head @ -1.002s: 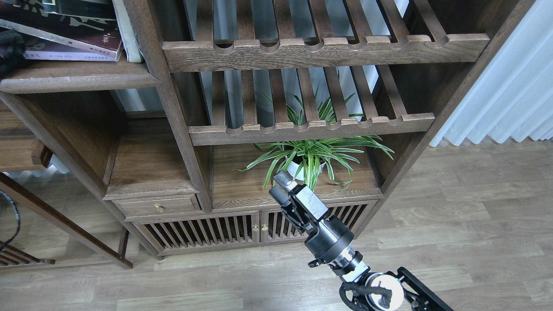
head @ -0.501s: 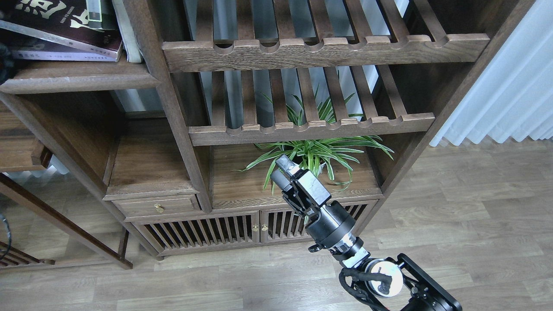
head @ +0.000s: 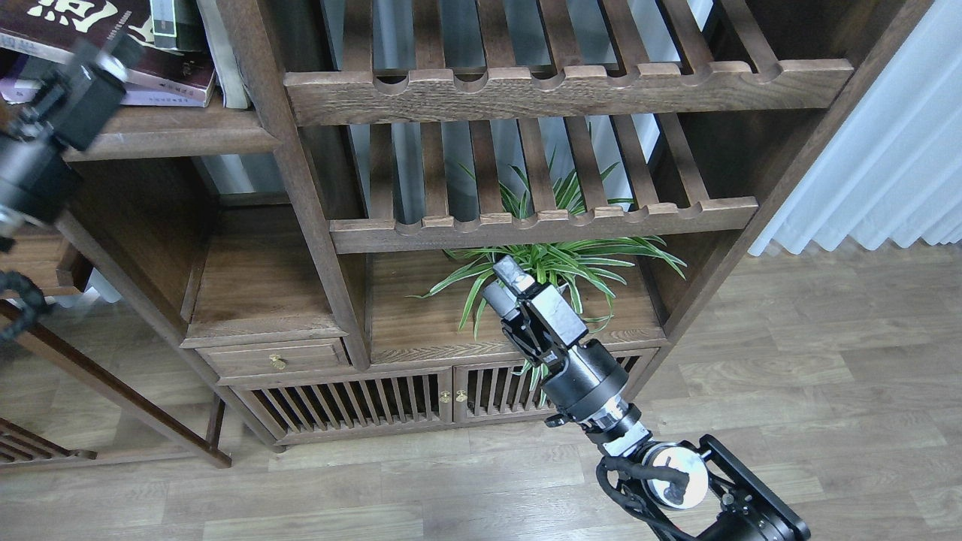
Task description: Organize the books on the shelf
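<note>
The books lie stacked at the top left. The dark maroon one (head: 52,19) with white characters lies on the pale lilac-pink one (head: 161,98). On top of them a slice of the black one with a yellow-green panel (head: 171,16) shows. They rest on the solid dark brown shelf (head: 188,135). My left gripper (head: 113,54) is blurred and dark in front of the stack's front edge; its fingers cannot be told apart. My right gripper (head: 502,282) is low in the middle, in front of the plant, with its fingers together and nothing in them.
A thin cream upright book (head: 219,52) leans against the post right of the stack. Slatted shelves (head: 541,218) fill the middle bay. A potted spider plant (head: 556,267) stands under them. Below are a drawer (head: 274,361) and slatted cabinet doors (head: 353,406). A white curtain (head: 887,150) hangs at the right.
My left arm has come into view from the left and moved down to the front of the book stack. My right gripper has moved up and slightly right towards the plant.
</note>
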### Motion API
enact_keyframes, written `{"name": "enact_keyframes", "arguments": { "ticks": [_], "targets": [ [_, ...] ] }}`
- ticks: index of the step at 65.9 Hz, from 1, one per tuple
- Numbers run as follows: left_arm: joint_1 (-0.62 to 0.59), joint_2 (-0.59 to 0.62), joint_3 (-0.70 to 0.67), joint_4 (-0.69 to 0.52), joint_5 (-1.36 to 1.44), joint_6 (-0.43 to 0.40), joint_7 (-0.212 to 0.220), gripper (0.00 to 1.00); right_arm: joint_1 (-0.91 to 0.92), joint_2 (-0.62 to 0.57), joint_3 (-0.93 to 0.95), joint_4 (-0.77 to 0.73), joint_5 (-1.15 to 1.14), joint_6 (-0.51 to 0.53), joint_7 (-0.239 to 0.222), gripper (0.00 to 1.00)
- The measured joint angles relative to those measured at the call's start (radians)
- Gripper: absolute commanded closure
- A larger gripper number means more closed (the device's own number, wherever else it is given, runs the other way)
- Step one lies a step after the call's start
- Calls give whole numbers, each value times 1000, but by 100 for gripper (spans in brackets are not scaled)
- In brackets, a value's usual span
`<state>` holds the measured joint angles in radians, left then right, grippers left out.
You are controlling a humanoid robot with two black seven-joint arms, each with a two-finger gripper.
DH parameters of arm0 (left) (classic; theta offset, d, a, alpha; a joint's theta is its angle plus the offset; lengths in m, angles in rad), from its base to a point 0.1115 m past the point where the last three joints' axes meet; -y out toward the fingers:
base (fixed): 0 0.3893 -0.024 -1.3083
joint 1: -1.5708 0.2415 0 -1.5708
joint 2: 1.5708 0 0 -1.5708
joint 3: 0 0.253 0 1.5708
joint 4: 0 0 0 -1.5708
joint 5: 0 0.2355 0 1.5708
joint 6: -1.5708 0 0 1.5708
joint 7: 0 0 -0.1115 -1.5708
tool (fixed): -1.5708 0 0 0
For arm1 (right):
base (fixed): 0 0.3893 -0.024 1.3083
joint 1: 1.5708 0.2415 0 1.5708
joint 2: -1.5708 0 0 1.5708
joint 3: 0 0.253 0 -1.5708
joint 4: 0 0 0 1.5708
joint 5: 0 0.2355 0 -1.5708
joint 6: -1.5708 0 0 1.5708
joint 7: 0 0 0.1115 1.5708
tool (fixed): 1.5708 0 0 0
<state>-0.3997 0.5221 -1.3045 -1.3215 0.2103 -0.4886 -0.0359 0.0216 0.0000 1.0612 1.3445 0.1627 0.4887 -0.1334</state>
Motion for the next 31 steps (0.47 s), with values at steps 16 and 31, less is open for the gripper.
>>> {"name": "enact_keyframes", "arguments": {
  "ticks": [16, 31],
  "targets": [
    [142, -62, 60, -61, 1, 0, 26, 0, 0, 0, 3, 1, -1, 0, -1, 1],
    [334, -167, 105, -62, 3, 0, 49, 0, 0, 0, 3, 1, -3, 0, -2, 1]
  ]
}}
